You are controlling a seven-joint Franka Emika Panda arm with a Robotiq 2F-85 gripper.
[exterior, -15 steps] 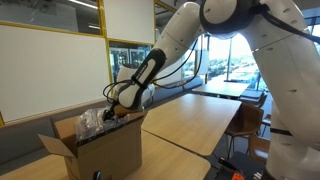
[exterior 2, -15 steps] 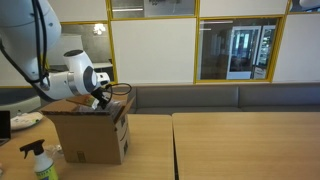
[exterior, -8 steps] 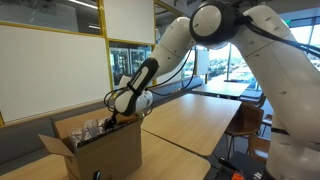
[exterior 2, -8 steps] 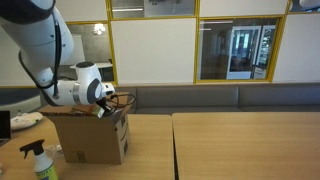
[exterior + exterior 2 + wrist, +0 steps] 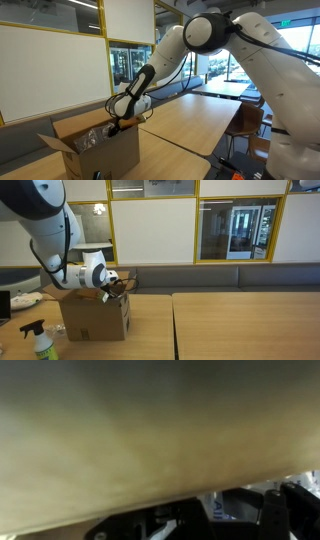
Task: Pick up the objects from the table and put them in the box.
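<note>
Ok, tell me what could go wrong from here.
1. The tool hangs right at the rim of the box; a sideways move could snag the cardboard and drag the box.
2. A shoved box might topple the spray bottle standing beside it.
3. The wrist view is mostly a blurred tan surface, so clearance is hard to judge there.
</note>
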